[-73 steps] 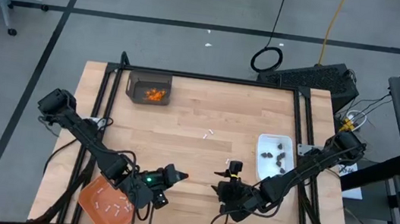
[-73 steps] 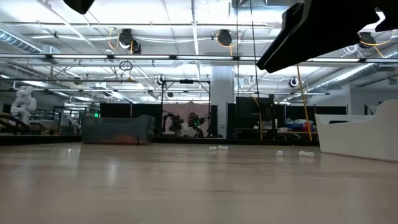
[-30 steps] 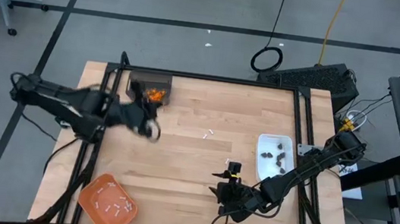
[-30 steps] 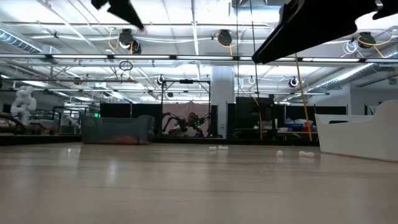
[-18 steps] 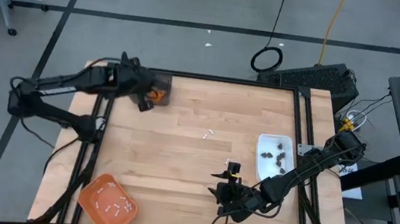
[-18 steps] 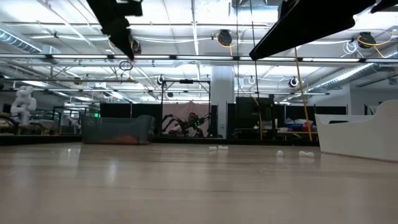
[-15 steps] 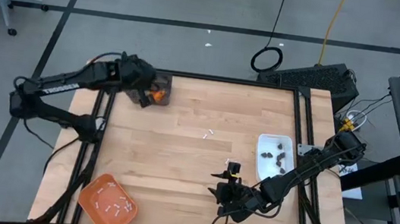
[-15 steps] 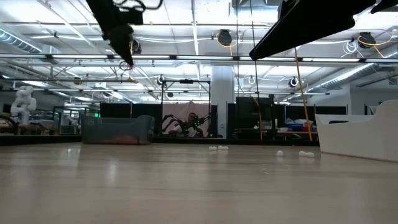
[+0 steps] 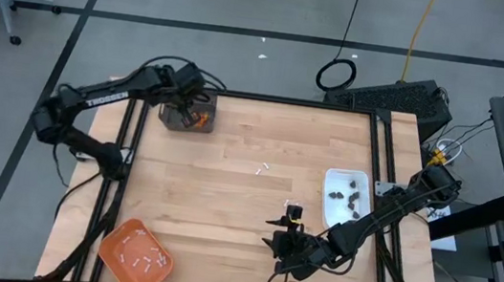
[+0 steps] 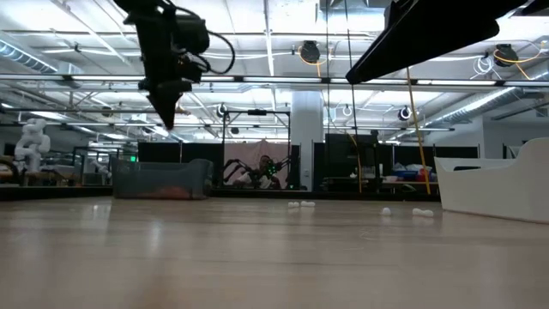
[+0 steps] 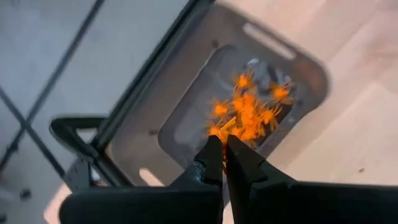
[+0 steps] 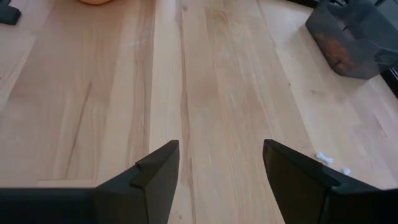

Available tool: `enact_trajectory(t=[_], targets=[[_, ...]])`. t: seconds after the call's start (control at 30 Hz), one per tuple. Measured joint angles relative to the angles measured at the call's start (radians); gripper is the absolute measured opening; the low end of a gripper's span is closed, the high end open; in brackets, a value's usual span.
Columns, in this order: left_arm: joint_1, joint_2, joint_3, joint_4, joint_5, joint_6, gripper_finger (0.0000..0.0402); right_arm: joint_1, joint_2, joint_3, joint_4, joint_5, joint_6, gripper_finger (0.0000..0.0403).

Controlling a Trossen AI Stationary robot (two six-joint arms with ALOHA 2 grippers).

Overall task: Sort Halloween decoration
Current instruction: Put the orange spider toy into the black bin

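Note:
My left gripper point(image 9: 191, 107) hangs point-down over the grey bin point(image 9: 188, 114) at the table's far left, which holds a heap of orange bits point(image 11: 249, 112). Its fingers are nearly together with one orange bit point(image 11: 225, 126) at their tips. In the low view it point(image 10: 167, 120) stands well above the bin point(image 10: 163, 178). My right gripper point(image 9: 284, 236) is open and empty above the table's near middle; it also shows in its wrist view point(image 12: 221, 168). Four white sticks point(image 9: 264, 170) lie on the bare wood. My left gripper pinches a small orange bit point(image 11: 225, 126) between its two fingertips, coming from above and pointing down. The bit sticks out past the tips, lifted clear above the heap in the bin. How far back it reaches does not show.
An orange tray point(image 9: 134, 258) with several white sticks sits at the near left corner. A white rectangular dish point(image 9: 347, 193) with dark bits stands at the right. The white sticks point(image 12: 323, 157) and the grey bin point(image 12: 348, 37) show ahead of my right gripper.
My left gripper has swung from the table's left middle toward the far edge, come over the grey bin, tipped to point straight down and sunk somewhat lower. My right arm has kept still.

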Motion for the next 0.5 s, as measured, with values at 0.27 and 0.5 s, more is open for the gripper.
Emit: enact_trajectory(t=[0.27, 0.5], targets=[[0.074, 0.071, 0.0, -0.005, 0.001, -0.021, 0.0003, 0.015, 0.0, 0.0, -0.002, 0.0, 0.004, 0.0217], [0.111, 0.107, 0.0, 0.002, -0.014, -0.027, 0.0065, 0.019, 0.0, 0.0, -0.005, 0.0, 0.028, 0.0217]])
